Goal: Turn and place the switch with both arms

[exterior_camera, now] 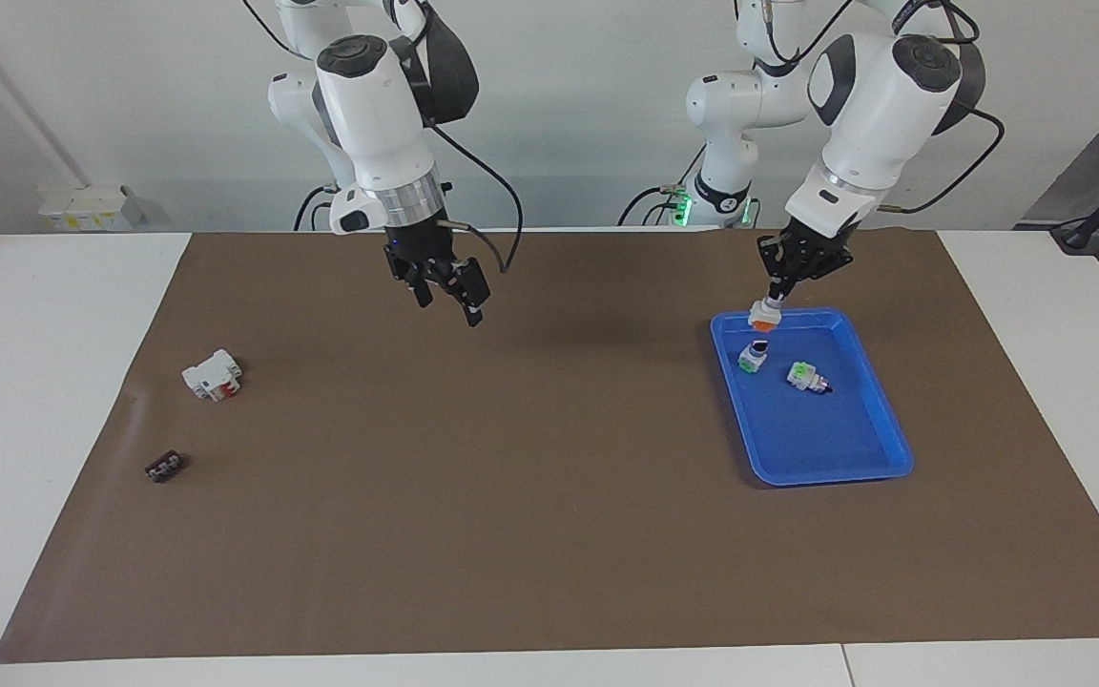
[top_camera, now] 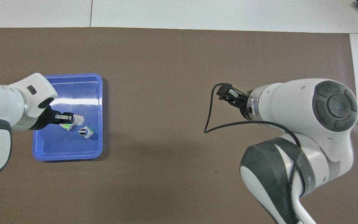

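Switch point(exterior_camera: 763, 316) in your left hand point(exterior_camera: 778, 292) is the thing to watch: the hand is pinched shut on its white upper end, and the orange section hangs below the fingertips. It sits over the blue tray point(exterior_camera: 879, 405), about midway between the tray's near and far edges, and as far as the facing view lets you judge it is clear of the tray floor.

Two white-and-green switches lie in the tray. The black-knobbed one point(exterior_camera: 753, 356) is just beneath the held switch, and the other point(exterior_camera: 805, 376) is beside it, toward the tray's middle. From overhead the hand covers part of that second piece, so trust the facing view for clearance.

Your right hand point(exterior_camera: 447, 283) is moving over bare mat, well apart from the tray toward the right arm's end of the desk, with a clear gap between its fingers and nothing in them.

Risks, as I read them:
- The grip is on one end only, so the switch may pivot or slip during a quick move.
- A drop from here would land on the pieces in the tray and scatter them.
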Motion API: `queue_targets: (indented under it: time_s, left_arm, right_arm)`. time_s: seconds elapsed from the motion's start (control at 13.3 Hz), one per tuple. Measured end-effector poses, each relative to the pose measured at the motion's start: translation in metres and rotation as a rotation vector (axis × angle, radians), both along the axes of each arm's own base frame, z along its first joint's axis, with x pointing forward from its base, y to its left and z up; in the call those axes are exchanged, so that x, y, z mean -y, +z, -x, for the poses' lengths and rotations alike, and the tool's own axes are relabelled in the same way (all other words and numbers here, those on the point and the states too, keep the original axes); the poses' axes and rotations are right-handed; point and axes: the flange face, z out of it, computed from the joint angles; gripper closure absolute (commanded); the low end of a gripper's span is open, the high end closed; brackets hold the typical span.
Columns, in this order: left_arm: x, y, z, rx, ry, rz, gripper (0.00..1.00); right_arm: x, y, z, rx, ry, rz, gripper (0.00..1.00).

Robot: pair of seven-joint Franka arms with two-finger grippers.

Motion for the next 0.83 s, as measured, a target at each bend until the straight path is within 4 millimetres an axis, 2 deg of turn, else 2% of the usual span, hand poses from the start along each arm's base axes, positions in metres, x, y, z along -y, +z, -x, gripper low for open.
queue_targets:
  time_s: [0.15, 0.38, 0.53, 0.83]
  left_arm:
    - [-0.005, -0.025, -0.012, 0.012, -0.023, -0.041, 1.00]
    - [-0.008, -0.068, -0.035, 0.017, -0.051, -0.073, 1.00]
    - [-0.011, -0.090, -0.045, 0.022, -0.066, -0.074, 1.00]
    - [-0.035, -0.125, -0.042, -0.003, -0.101, -0.074, 1.00]
  right_arm:
    - [0.032, 0.024, -0.005, -0.034, 0.080, 0.054, 0.01]
    - [0.095, 0.076, -0.006, -0.049, 0.165, 0.087, 0.00]
    - [0.137, 0.099, -0.003, -0.030, 0.210, 0.094, 0.00]
    - [0.199, 0.130, 0.007, -0.049, 0.349, 0.123, 0.00]
